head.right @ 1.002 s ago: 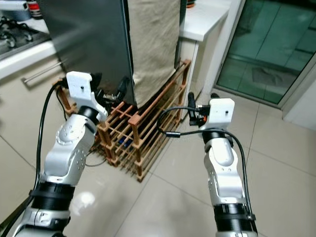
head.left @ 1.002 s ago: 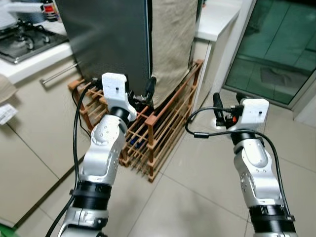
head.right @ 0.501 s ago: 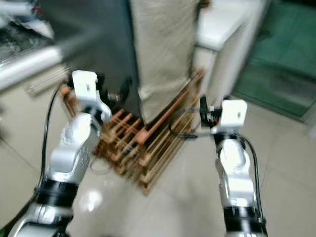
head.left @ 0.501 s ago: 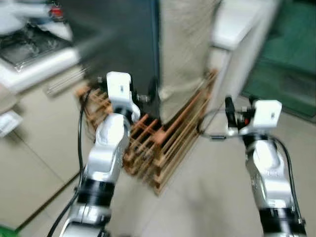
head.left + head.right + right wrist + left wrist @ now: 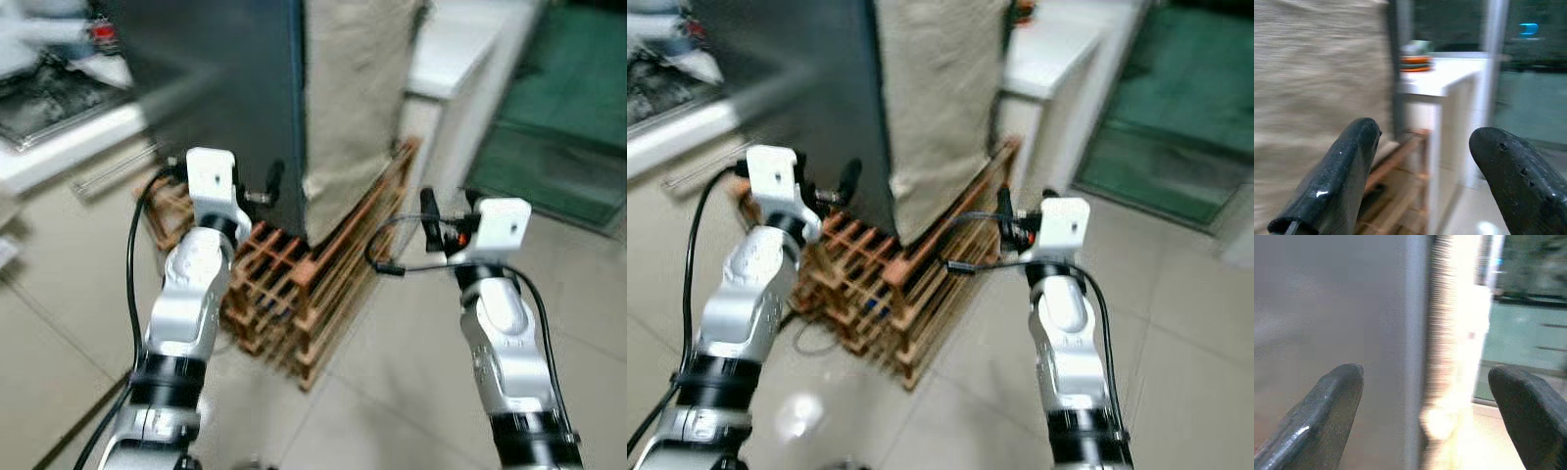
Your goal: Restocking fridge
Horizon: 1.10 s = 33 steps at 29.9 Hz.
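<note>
The dark grey fridge point(image 5: 225, 88) stands straight ahead with its door closed. A beige cloth point(image 5: 353, 88) hangs down its right side. My left gripper point(image 5: 265, 188) is raised in front of the fridge's lower face, close to its right corner edge. It is open with nothing between its fingers point(image 5: 1327, 416). That corner edge point(image 5: 1415, 357) runs between them in the left wrist view. My right gripper point(image 5: 449, 208) is held up to the right of the cloth, open and empty, with its fingers point(image 5: 1337, 181) wide apart.
A wooden slatted rack point(image 5: 294, 284) sits on the tiled floor against the fridge's base. A stove and counter point(image 5: 49, 88) are at the left. A white counter point(image 5: 460, 49) with orange plates point(image 5: 1415, 59) stands at the right, and a green glass door point(image 5: 568, 108) is beyond it.
The whole view has swung and blurred, so the camera moved. Both arms keep much the same raised pose. The left gripper now sits slightly left of the fridge's corner edge.
</note>
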Tool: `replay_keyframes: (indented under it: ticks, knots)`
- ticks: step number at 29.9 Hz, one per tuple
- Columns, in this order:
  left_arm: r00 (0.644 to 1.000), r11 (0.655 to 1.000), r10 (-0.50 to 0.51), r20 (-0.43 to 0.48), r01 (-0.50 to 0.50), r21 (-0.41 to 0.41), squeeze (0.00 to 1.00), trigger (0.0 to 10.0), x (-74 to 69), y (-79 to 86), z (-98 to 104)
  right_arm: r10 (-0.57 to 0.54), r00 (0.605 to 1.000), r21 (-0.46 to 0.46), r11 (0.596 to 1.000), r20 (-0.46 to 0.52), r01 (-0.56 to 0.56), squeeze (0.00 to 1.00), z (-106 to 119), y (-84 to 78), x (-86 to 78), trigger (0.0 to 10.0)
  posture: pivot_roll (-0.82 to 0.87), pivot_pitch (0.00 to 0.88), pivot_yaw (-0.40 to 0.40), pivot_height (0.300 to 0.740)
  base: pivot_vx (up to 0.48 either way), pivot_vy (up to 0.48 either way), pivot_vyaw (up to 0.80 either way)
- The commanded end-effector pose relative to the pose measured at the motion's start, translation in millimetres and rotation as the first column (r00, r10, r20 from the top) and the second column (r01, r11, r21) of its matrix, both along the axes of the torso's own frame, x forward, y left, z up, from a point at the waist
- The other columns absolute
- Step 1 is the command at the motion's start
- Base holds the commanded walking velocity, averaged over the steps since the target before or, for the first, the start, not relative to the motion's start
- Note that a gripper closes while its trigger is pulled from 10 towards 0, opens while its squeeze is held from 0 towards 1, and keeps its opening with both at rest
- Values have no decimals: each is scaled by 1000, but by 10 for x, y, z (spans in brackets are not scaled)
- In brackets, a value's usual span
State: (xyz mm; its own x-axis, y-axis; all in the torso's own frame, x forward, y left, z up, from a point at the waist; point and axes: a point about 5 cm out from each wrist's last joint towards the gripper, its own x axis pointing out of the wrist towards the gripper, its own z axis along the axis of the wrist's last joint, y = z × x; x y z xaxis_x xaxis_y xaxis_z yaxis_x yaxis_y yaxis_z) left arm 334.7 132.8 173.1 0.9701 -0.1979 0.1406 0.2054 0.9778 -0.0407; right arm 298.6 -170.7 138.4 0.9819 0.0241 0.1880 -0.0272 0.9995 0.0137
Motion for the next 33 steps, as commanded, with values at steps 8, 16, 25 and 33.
replay_keyframes:
  ticks: [8, 16, 25, 33]
  knots:
    - [999, 1000, 18, -44, -18, 12, 0, 10000, 117, -91, 18, -15, 1000, 0, 1000, 11, 15, 0, 12, -41, -27, 10000, -98, 0, 40, 740, 0, 0, -182]
    - [997, 993, 78, -23, -80, -91, 0, 10000, 162, 33, 175, -52, 997, -24, 998, 61, 53, 0, 126, -121, -109, 10000, -111, 0, 37, 740, 0, 0, 0]
    - [999, 998, -53, -8, 53, -29, 0, 10000, 248, -275, 234, -56, 997, -49, 997, 47, 59, 0, 85, -142, -218, 10000, -120, 0, 37, 740, 0, 0, 0]
    - [1000, 1000, 9, -21, -9, -23, 0, 10000, 470, -428, 357, -41, 999, -41, 998, 31, 42, 0, 75, -89, -275, 10000, -153, 0, 52, 740, 0, 0, 0]
